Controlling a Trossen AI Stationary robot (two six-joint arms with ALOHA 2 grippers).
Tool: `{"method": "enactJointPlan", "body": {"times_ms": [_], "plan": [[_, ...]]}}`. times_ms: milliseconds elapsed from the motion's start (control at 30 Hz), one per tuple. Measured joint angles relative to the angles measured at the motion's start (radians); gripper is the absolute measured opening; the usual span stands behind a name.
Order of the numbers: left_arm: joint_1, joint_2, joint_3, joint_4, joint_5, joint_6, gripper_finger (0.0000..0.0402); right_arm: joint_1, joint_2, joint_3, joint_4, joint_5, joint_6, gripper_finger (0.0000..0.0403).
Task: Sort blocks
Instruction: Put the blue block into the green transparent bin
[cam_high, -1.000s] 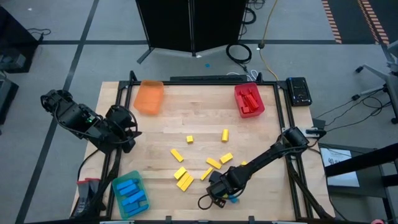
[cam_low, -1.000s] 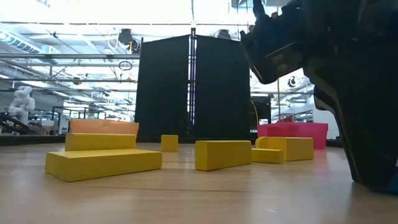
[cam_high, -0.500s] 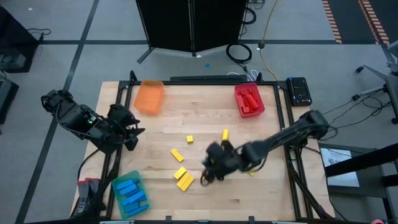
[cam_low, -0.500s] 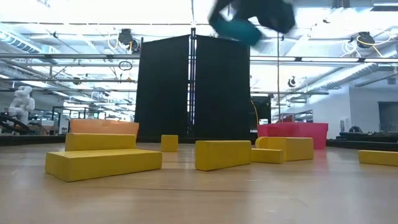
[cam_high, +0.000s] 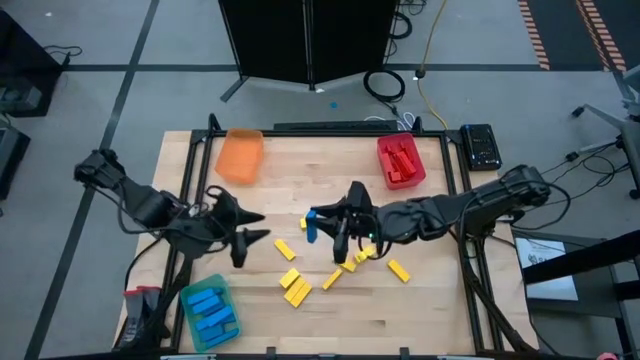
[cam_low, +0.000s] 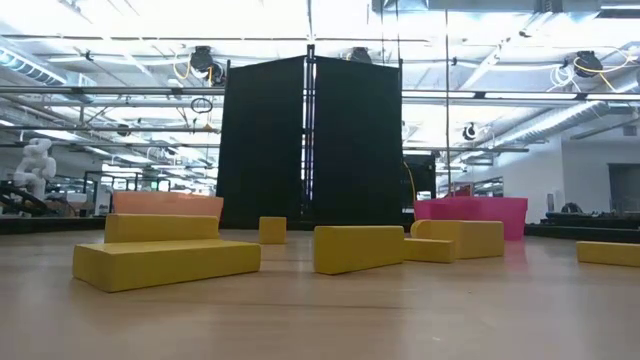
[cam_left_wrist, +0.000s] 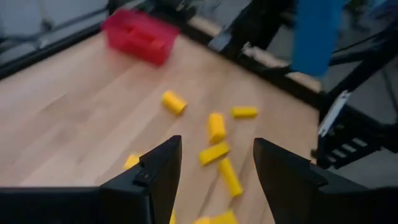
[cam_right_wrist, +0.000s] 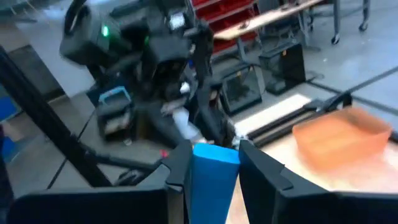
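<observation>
Where the right hand (cam_high: 312, 224) hangs over the middle of the worktop (cam_high: 440, 310), a blue block (cam_high: 311, 226) stands pinched upright between its closed fingers (cam_right_wrist: 177, 171), a plain solid brick. Yellow blocks (cam_high: 296, 289) lie scattered on the wood below and beside it. The left hand (cam_high: 252, 227), fingers (cam_left_wrist: 163, 171) parted and empty, faces it from nearby.

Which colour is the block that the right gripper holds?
Blue. The block shows best in the right wrist view, clamped in the right gripper.
</observation>
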Motion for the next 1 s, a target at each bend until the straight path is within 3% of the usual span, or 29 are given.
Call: {"method": "enactJointPlan", "body": {"times_ms": [167,333,1000], "plan": [[0.021,0.001,-0.078,0.35,0.016,0.207,0.0205,-0.008,0.0,0.0,0.012,-0.006,-0.014,0.008],[0.049,0.008,-0.113,0.589,0.135,0.378,0.0205,-0.013,0.0,0.0,0.021,-0.025,-0.02,0.008],[0.156,0.152,-0.114,0.69,0.205,0.395,0.0205,-0.012,-0.002,0.002,0.023,-0.055,-0.057,0.008]]}}
